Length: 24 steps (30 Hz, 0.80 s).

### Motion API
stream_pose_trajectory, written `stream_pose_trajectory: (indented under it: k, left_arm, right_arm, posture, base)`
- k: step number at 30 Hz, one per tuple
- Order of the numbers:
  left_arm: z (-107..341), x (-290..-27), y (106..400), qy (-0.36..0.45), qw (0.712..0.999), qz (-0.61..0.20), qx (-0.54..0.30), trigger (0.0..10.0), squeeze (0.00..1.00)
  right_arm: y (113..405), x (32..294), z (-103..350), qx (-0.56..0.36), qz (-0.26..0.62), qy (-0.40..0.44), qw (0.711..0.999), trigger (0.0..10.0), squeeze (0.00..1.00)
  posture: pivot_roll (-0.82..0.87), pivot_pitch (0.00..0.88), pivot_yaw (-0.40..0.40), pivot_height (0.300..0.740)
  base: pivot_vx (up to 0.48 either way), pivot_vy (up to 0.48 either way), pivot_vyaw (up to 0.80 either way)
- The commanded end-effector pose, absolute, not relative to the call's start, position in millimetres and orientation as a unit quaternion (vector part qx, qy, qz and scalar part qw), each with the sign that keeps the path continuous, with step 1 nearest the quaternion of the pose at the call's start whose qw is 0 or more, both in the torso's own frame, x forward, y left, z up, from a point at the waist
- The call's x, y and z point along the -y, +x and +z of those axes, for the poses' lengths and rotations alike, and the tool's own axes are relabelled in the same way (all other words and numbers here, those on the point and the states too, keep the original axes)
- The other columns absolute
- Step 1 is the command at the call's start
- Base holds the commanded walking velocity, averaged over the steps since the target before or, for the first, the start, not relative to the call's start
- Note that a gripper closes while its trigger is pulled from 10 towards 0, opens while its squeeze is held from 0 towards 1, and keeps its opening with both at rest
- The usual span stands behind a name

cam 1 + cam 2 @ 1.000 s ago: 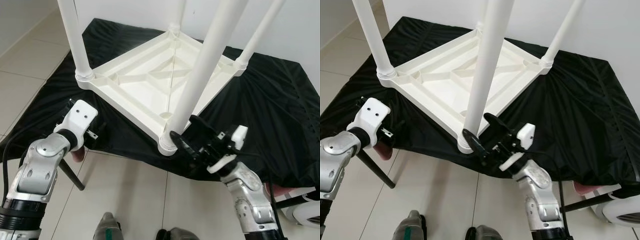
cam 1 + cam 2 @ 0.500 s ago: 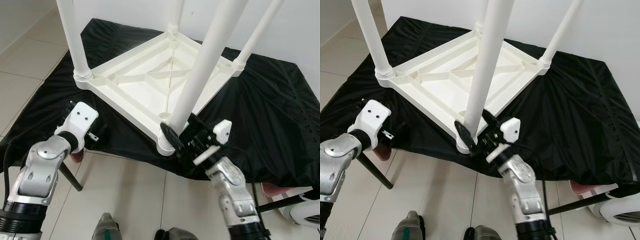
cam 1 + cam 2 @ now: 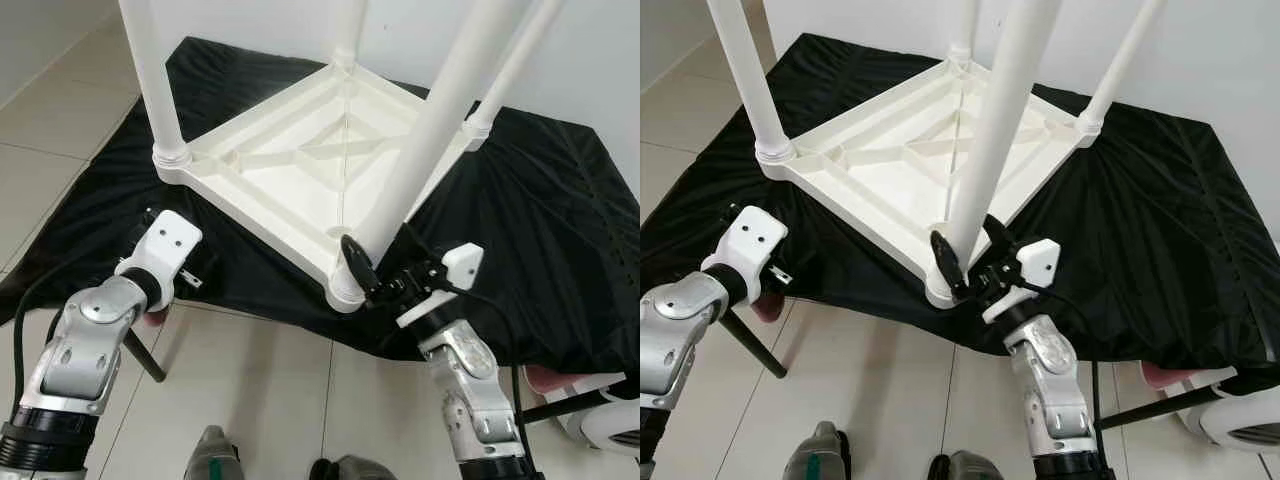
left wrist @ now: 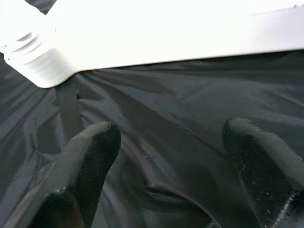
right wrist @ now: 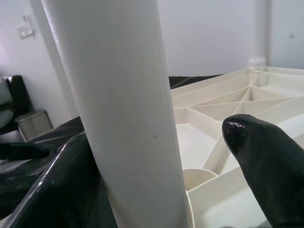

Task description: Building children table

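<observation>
The white children's table (image 3: 270, 165) lies upside down on a black cloth (image 3: 540, 220), with its legs pointing up. The near leg (image 3: 990, 140) stands in the front corner socket (image 3: 343, 293) and leans to the right. My right gripper (image 3: 970, 248) is open around the bottom of this leg. In the right wrist view one finger (image 5: 61, 185) rests against the leg (image 5: 123, 104) and the other finger (image 5: 266, 161) stands apart. My left gripper (image 4: 171, 128) is open over the cloth, below the table's left corner (image 4: 33, 57), with nothing in it.
The cloth covers a low stand with thin black legs (image 3: 145, 355) on a pale tiled floor (image 3: 250, 400). A white wall rises behind. A white object (image 3: 610, 425) sits on the floor at the right. My feet (image 3: 215, 455) show at the bottom edge.
My right gripper has shifted a little left at the near leg, and its fingers now straddle the leg's base. The leg leans further right. The left arm has barely moved.
</observation>
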<state>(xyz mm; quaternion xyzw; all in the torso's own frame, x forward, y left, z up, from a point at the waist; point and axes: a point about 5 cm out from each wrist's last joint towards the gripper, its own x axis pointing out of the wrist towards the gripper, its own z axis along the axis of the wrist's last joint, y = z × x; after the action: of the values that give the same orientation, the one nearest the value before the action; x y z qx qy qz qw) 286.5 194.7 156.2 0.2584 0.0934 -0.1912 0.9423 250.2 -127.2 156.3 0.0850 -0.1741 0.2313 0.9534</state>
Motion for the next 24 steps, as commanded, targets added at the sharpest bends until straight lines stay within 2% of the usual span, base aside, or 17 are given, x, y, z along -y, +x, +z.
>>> stream_pose_trajectory:
  k: [1, 9, 24]
  left_arm:
    - [156, -190, 286, 0.263, 0.939, -0.204, -0.089, 10.0, 0.00]
    - [155, -187, 289, 0.267, 0.935, -0.216, -0.089, 10.0, 0.00]
    - [154, -183, 289, 0.275, 0.929, -0.232, -0.088, 10.0, 0.00]
  right_arm:
    - [249, 138, 160, 0.185, 0.207, 0.091, 0.956, 10.0, 0.00]
    - [248, 167, 160, 0.192, 0.135, 0.090, 0.968, 10.0, 0.00]
    - [257, 195, 161, 0.198, 0.037, 0.075, 0.977, 10.0, 0.00]
  posture:
    - [0.05, 0.083, -0.094, 0.740]
    - [0.04, 0.074, -0.077, 0.740]
    - [0.03, 0.070, -0.060, 0.740]
  base:
    - [0.000, 0.000, 0.00]
    - [0.000, 0.000, 0.00]
    - [0.000, 0.000, 0.00]
